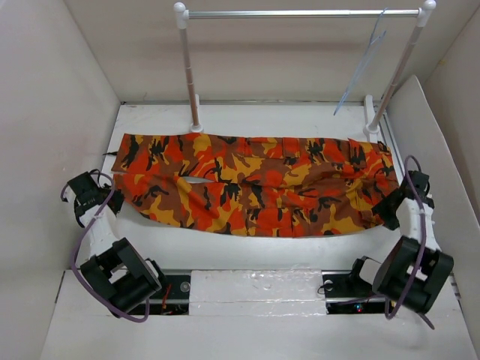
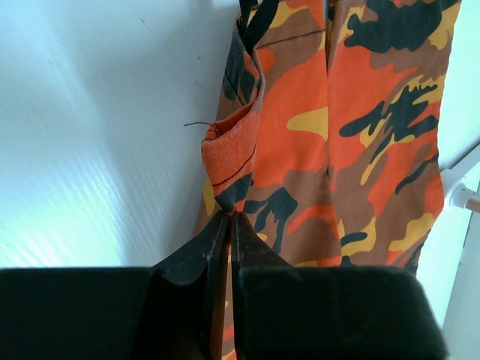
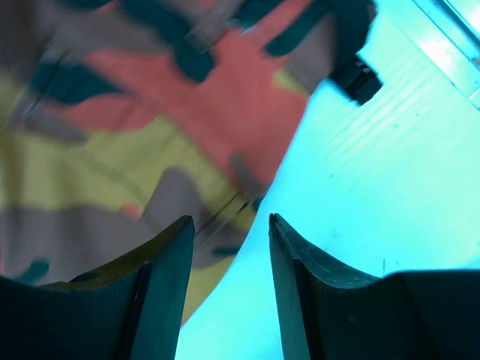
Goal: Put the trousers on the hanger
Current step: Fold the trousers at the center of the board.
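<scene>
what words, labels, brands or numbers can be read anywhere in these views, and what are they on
None: no readable text in any of the three views.
trousers: camouflage print only, no tag or label showing.
hanger: plain, no marking.
rack: bare posts and bar, no sticker or sign.

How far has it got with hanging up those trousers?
Hardly started. Nothing looks done: the trousers lie flat on the table, and the hanger hangs bare on the rack behind. In hand: the left jaws are shut on a leg hem; the right jaws stand open at the other end. Lifting and draping remain.
</scene>
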`<state>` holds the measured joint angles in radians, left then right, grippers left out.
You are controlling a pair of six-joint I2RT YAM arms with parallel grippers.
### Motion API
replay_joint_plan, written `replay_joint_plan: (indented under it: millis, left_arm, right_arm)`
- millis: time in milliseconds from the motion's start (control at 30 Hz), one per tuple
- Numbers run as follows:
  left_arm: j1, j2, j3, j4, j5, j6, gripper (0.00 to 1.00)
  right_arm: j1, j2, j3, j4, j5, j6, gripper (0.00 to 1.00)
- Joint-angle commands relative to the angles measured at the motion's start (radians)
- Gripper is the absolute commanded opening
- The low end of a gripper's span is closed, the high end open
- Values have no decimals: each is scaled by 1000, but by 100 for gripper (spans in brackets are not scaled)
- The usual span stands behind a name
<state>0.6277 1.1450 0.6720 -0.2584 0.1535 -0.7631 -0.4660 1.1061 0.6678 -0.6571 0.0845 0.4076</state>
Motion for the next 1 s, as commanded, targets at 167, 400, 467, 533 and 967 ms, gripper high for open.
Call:
replay_joint_plan:
  millis: [167, 400, 467, 533, 967]
  left_arm:
    - [0, -16, 9, 25, 35, -27, 0]
    - [0, -36, -5, 33, 18, -25, 0]
    - [0, -45, -18, 45, 18, -36, 0]
    - [0, -59, -19, 45, 14, -51, 0]
    - [-142, -40, 175, 42, -143, -143, 0]
  right_arm:
    - [-178, 185, 82, 158, 17, -18, 52]
    - [-198, 346, 113, 220, -45, -55, 51]
    - [-198, 350, 115, 237, -35, -64, 43]
    - [-198, 362, 124, 231, -40, -66, 24]
    - [-76, 209, 312, 47, 64, -115, 0]
